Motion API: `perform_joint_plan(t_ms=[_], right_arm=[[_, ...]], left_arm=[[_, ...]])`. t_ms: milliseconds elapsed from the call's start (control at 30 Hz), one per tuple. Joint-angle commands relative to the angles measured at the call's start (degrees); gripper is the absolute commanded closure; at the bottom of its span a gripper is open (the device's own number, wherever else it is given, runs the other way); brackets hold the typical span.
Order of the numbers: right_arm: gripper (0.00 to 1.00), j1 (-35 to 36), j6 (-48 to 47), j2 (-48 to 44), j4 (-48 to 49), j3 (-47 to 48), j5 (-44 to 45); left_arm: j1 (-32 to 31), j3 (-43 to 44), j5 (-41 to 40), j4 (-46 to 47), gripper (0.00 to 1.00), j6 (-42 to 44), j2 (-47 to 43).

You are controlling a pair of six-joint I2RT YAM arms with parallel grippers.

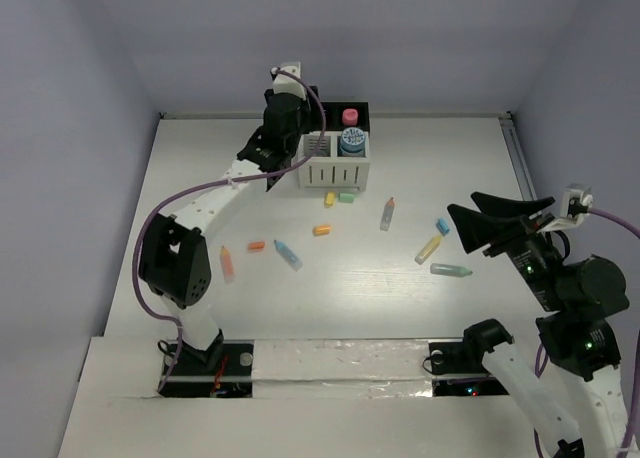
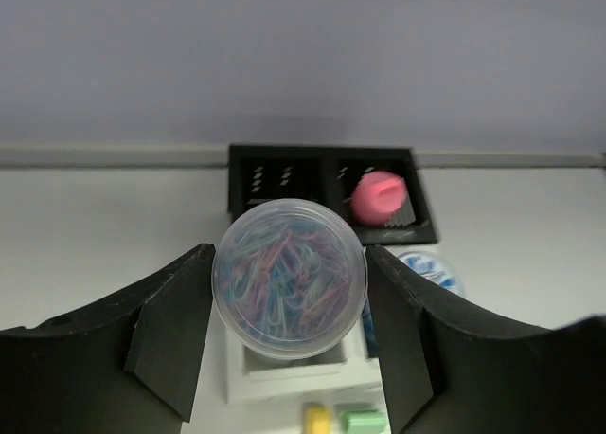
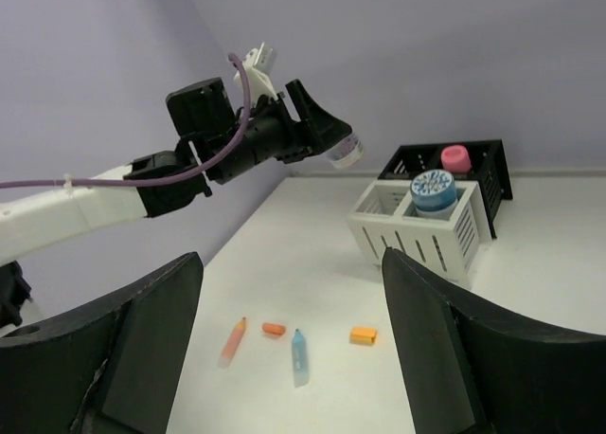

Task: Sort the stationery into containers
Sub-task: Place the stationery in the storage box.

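Now clamping clear tub (image 3: 346, 152) in left claw (image 2: 289, 297) above the organiser (image 1: 335, 170), right claw (image 3: 292, 263) agape well right of it; white table (image 1: 400, 313) below, lilac walls (image 1: 350, 38) behind.

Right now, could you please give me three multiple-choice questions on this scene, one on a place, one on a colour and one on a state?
1. Where does the pink-capped item sit?
A. in a white compartment
B. in a far black compartment of the organiser
C. on the table

2. What colours are the two stubs lying just in front of the organiser?
A. yellow and green
B. red and black
C. both white

3. What is the state of the left gripper?
A. open and empty
B. shut on a clear tub
C. shut on a pencil

Answers:
1 B: it stands in the far black compartment on the right arm's side.
2 A: the yellow stub and the green stub lie by the white front wall.
3 B: the tub of multicoloured bits sits between its fingers, above the organiser.
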Motion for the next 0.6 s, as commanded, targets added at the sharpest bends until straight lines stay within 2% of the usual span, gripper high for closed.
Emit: perform_joint_plan(t_ms=[0,567], right_arm=[[0.18,-0.1,-0.1,0.7,0.5,-1.3,-1.5],[0.18,-0.1,-1.1,1.8,0.0,-5.1,-1.7]], left_arm=[[-0.1,-2.3,-0.8,2.8,0.58,-1.5,-1.6],[-0.1,-1.0,2.1,4.1,0.55,-1.6,7.2]])
